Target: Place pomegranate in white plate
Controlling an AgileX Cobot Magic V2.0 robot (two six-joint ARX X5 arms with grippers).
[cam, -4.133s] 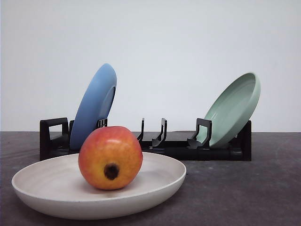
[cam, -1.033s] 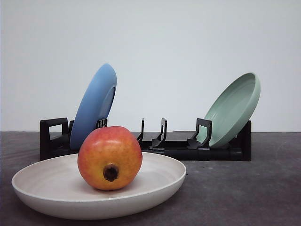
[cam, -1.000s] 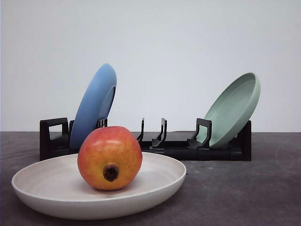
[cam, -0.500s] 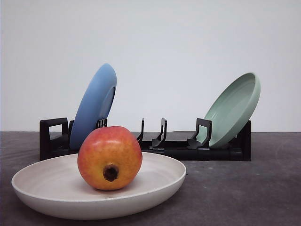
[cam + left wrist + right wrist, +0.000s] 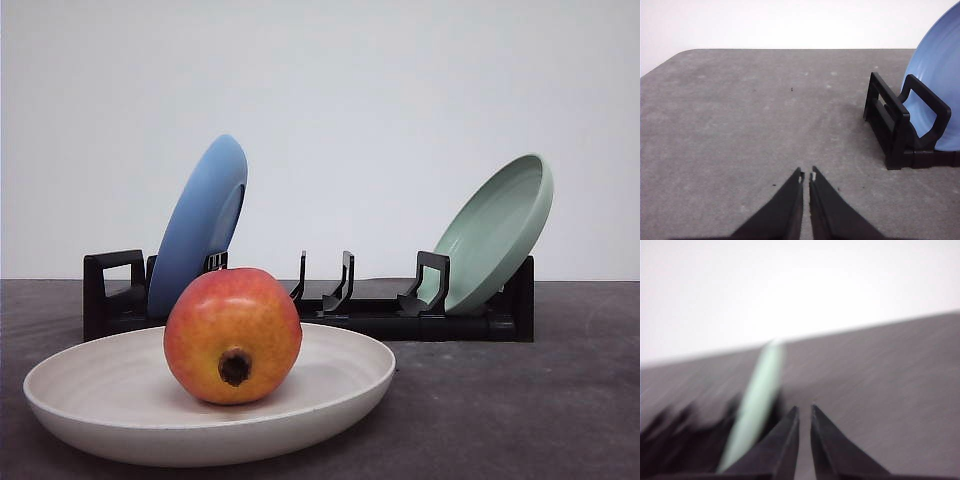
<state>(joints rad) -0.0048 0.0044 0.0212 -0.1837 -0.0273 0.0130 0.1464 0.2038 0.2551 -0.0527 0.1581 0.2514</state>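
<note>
Resting on its side inside the wide shallow off-white round plate, the round red-orange pomegranate shows its dark calyx hole toward the front camera. Against the frames from up to 4.1 s ago it has crept only a hair leftward and its calyx has turned slightly; otherwise nothing in the front view has shifted. The fruit looks settled and the placement reads as done. Behind, on the grey bench, the black slotted plate rack holds the blue plate at its left end and the pale green plate at its right. The left gripper hangs over bare bench beside the rack's blue-plate end, jaws nearly touching, empty. The right gripper, in a motion-blurred view, is likewise almost closed and empty; the blur suggests that arm is moving.
</note>
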